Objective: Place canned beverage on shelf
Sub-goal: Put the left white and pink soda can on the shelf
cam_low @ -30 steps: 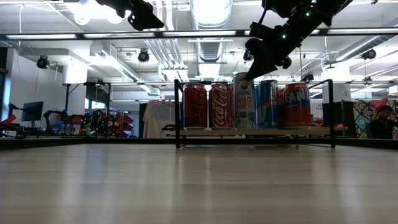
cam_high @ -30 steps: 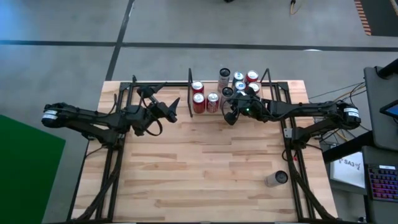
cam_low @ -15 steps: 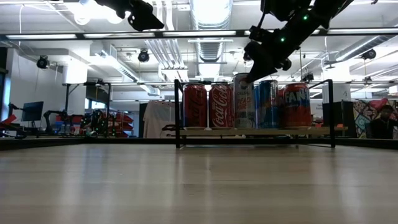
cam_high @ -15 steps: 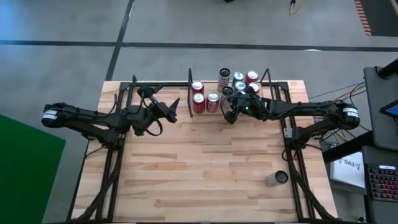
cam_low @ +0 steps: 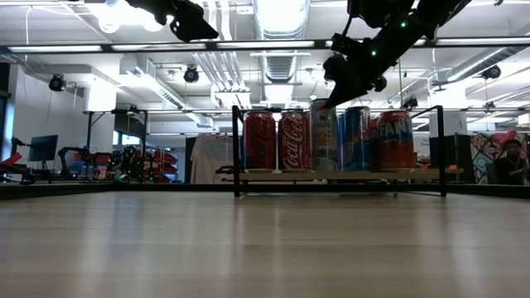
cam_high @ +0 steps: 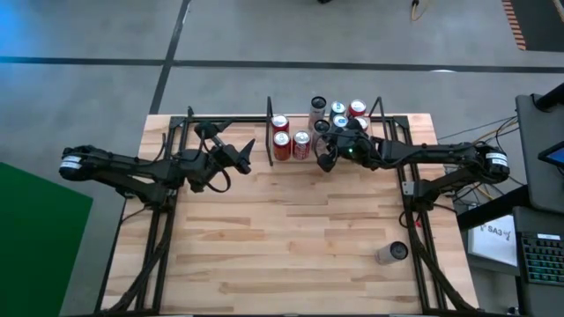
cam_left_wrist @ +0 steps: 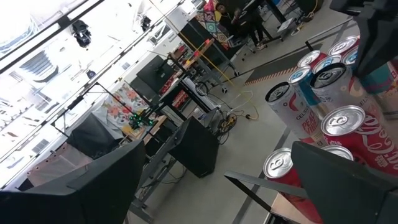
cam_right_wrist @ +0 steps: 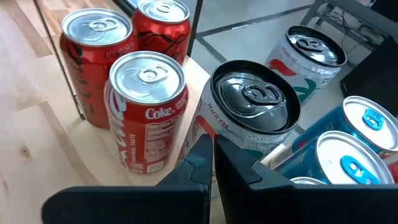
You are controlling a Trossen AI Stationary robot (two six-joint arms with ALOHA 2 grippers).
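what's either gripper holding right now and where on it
Nothing is held. The right gripper is shut and empty above the black-topped can on the shelf. The left gripper is open and empty, off to the shelf's left.

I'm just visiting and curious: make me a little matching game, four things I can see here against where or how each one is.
Things:
1. left tool
2. right tool
3. lone can
4. Coke can

States:
a. standing on the table, away from the shelf
b. shut, above the shelf's front edge
c. open, left of the shelf
d. upright on the shelf

Pairs: 1-c, 2-b, 3-a, 4-d
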